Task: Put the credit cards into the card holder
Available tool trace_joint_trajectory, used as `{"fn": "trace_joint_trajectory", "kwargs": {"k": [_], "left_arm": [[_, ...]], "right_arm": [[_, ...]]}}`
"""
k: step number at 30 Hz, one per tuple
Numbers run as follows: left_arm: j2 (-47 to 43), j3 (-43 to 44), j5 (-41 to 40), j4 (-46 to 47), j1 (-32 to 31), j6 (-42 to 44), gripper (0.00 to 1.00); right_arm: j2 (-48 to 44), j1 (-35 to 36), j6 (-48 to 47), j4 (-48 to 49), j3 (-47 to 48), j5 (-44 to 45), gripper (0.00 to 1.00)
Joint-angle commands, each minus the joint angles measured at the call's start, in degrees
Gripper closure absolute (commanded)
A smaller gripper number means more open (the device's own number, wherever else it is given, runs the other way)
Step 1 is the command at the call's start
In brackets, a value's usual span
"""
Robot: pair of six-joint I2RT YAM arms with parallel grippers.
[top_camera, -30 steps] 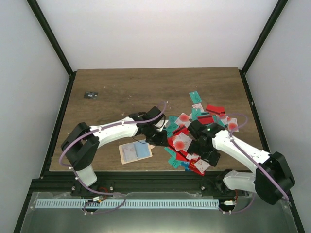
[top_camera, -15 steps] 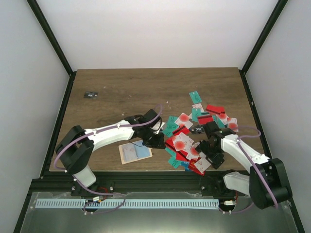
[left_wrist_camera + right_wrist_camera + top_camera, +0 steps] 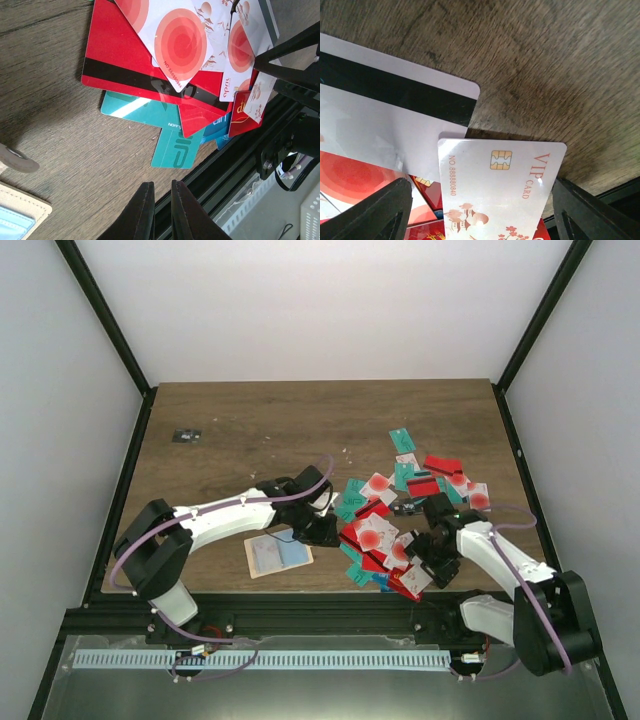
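The credit cards (image 3: 400,502) lie in a loose pile at the right of the table, red, teal and white with red circles. The card holder (image 3: 278,554) lies open and flat near the front edge, tan with a blue inside; its corner (image 3: 20,219) shows in the left wrist view. My left gripper (image 3: 333,534) (image 3: 162,184) hovers shut and empty between the holder and the pile, just short of a teal card (image 3: 177,147). My right gripper (image 3: 422,565) (image 3: 482,187) stands open astride a white VIP card (image 3: 505,195) at the pile's near edge.
A small dark flat object (image 3: 186,435) lies at the far left. The black frame rail (image 3: 300,612) runs along the near table edge, close under both grippers. A white card with a black stripe (image 3: 395,100) lies under the VIP card.
The right arm has dropped toward the near edge of the pile and its jaws have narrowed around the white card. The left gripper shifted slightly left early on, then slowed almost to a stop.
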Motion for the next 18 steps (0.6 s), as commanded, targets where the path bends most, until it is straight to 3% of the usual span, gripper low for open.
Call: {"fn": "trace_joint_trajectory", "kwargs": {"k": [1, 18], "left_arm": [[-1.3, -1.0, -0.3, 1.0, -0.3, 0.1, 0.88], [0.2, -2.0, 1.2, 4.3, -0.3, -0.5, 0.88]], "right_arm": [[0.8, -0.3, 0.3, 3.9, -3.4, -3.3, 0.22], [-0.3, 2.6, 4.7, -2.1, -3.4, -8.3, 0.14]]}}
